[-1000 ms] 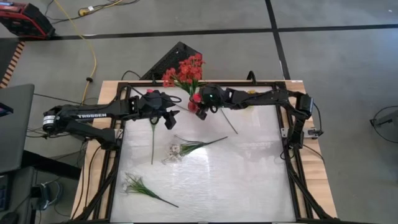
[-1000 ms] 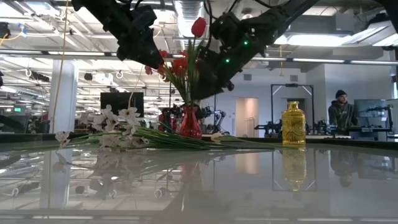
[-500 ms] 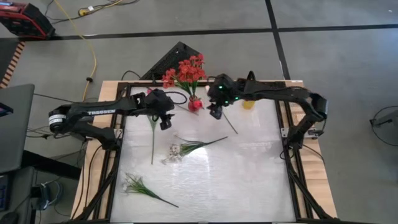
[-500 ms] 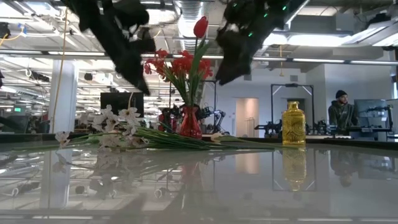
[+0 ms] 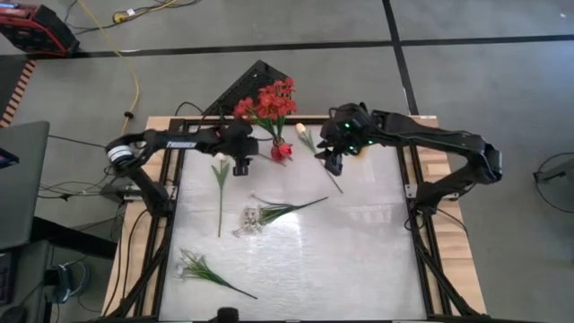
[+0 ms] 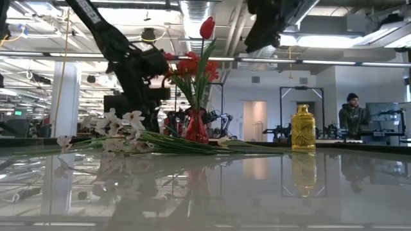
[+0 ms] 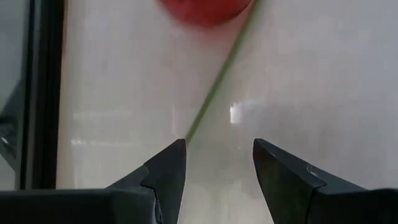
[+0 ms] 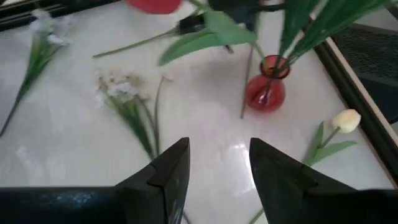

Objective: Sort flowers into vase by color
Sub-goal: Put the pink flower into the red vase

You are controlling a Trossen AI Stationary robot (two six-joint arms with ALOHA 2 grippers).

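Beside the red vase [image 5: 282, 151], which already carries the red flowers [image 5: 267, 100] upright, the left pincer [image 5: 240, 166] hangs open and empty over a red tulip [image 5: 220, 170] lying flat on the desk [image 5: 359, 251], its stem running between the fingers in the left wrist view, probably lined up for a pick. On the vase's other side the right pincer [image 5: 332, 165] is open and holds nothing, above a cream tulip [image 5: 305, 135] near the yellow vase [image 6: 303, 128]. Two white sprays [image 5: 260, 213] lie flat farther from the red vase, toward the desk's middle and near edge, with open surface all around them
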